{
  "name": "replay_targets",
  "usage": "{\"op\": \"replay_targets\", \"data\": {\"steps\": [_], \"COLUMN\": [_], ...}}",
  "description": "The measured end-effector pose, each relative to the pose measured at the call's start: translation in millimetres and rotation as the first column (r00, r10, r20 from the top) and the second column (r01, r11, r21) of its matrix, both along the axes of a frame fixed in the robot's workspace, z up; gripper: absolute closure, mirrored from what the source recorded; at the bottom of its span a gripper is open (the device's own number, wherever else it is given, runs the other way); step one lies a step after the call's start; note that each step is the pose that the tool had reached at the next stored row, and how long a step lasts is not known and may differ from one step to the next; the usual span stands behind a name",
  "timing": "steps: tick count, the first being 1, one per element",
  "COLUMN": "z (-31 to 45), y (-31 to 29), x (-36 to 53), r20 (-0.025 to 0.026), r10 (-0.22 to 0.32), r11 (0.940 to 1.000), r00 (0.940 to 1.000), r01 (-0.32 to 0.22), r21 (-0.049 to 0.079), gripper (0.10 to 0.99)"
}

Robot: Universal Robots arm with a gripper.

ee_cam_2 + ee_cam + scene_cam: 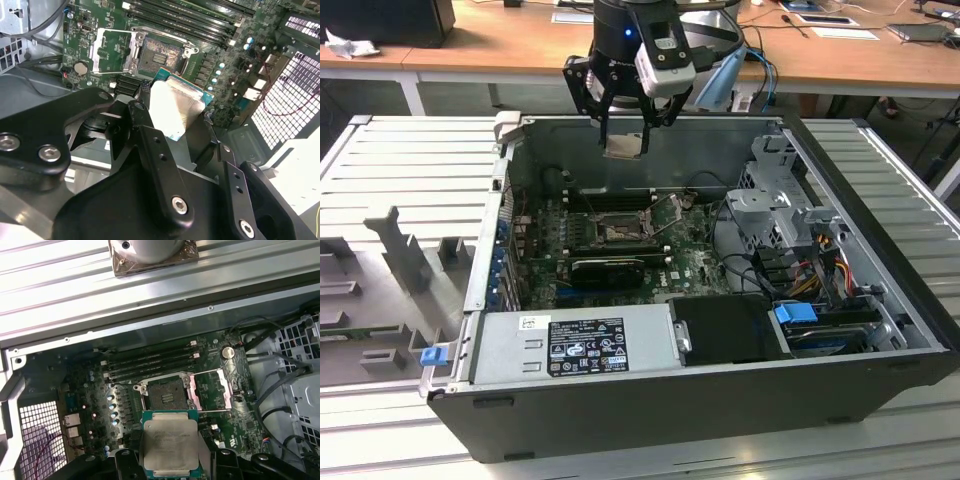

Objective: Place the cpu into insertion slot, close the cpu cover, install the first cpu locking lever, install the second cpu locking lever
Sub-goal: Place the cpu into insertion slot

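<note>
Gripper [623,140] fingers are drawn in on the cpu [623,147], pinching it by two opposite edges. In the exterior view it hangs at about twelve o'clock of the open computer case [650,410], in front of the rear wall and clear of the board.

In the first wrist view the cpu [170,445] is a flat square with a dull silvery-beige lid and a thin green rim. In the second wrist view it [175,112] sits slightly tilted between the black fingers [150,150].

In the exterior view the insertion slot [617,235] lies at roughly six o'clock from the held chip, well apart from it. The slot is a dark square frame with nothing seated in it. The cpu cover [672,215] is swung open at about two o'clock of the slot, a thin silvery frame with a large cut-out. The green motherboard [695,265] carries both, and the long black memory slots [610,200] run at twelve o'clock of the socket.

A silver power supply [570,340] lines the near wall of the case. A metal drive cage [780,200] and coloured cables [820,260] fill the exterior view's right. The case rests on a grey ribbed table [410,160], with wooden desks [500,40] behind it.
</note>
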State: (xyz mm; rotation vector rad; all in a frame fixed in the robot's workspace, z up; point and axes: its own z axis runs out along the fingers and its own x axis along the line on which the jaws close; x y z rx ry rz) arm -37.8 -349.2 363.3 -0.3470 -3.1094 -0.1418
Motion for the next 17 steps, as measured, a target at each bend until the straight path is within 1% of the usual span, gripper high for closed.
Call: {"op": "replay_targets", "data": {"steps": [7,17], "z": [0.0,0.0], "y": [0.0,0.0], "x": [0.0,0.0], "r20": [0.0000,0.0000], "r10": [-0.017,-0.076], "r11": [0.9998,0.9971], "r00": [0.9998,0.9971], "r01": [0.017,0.076], "r21": [0.000,0.000], "gripper": [0.557,0.557]}}
